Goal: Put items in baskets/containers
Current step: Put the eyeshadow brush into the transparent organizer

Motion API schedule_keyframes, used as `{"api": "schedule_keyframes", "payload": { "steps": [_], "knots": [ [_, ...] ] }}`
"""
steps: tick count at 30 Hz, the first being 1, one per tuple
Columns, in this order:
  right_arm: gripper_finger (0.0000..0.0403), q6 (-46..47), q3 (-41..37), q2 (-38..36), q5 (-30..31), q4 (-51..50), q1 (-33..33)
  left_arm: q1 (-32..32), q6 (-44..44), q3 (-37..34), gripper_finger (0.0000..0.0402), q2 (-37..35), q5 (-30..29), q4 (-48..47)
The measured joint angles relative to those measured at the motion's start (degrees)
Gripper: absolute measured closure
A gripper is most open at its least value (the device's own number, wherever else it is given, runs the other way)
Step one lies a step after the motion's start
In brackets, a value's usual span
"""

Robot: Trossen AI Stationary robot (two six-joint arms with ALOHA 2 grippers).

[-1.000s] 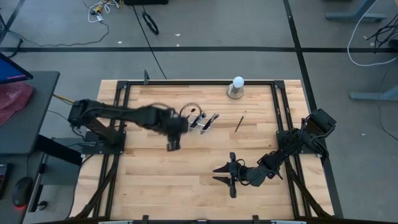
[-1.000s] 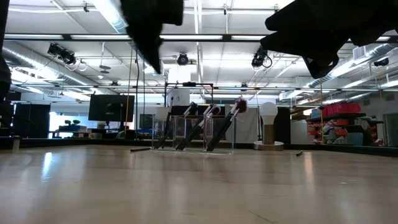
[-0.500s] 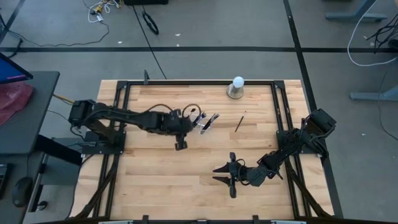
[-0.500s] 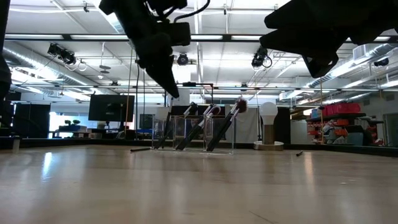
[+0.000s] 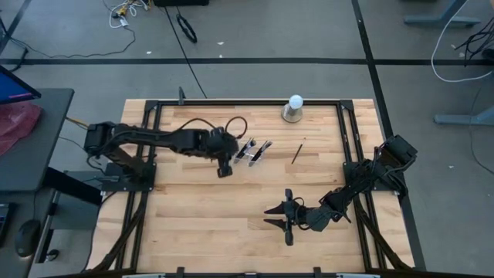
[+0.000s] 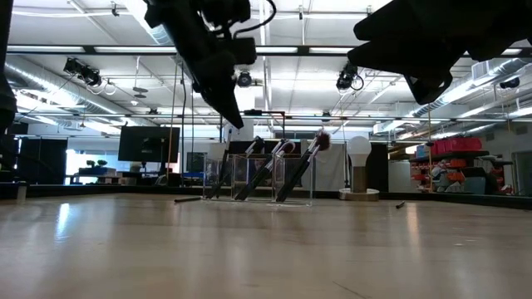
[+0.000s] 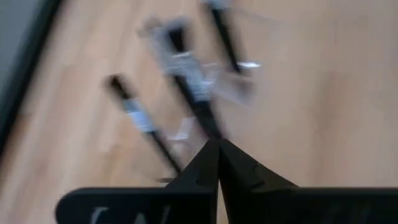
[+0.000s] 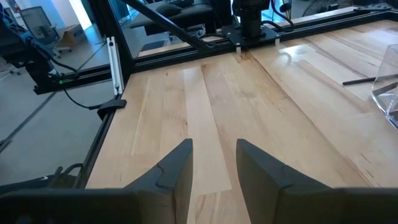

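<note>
1. Clear plastic holder [image 5: 253,151] stood mid-table, brushes [image 5: 264,147] inside; left gripper [image 5: 225,171], pinched shut and empty, hung beside it
2. Low: one loose brush [image 6: 400,204] lay apart
3. Right gripper [image 8: 213,163] waited part-open; a swing might topple the holder

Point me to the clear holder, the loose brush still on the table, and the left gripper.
clear holder [image 6: 258,178]: low view, front wall.
loose brush [image 5: 297,152]: high view, middle of its shaft.
left gripper [image 5: 224,171]: high view, tip of its shut fingers.
</note>
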Motion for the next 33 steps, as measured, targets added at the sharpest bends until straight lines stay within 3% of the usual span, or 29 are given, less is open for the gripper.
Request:
{"api": "schedule_keyframes", "payload": {
  "steps": [10,33],
  "knots": [
    [0.028,0.0,0.0,0.0,0.0,0.0,0.0,-3.1,-1.9,0.1,0.0396,-0.6,7.6,-7.8],
    [0.028,0.0,0.0,0.0,0.0,0.0,0.0,5.5,4.2,0.1,0.0392,3.2,-2.3,5.7]
  ]
}}
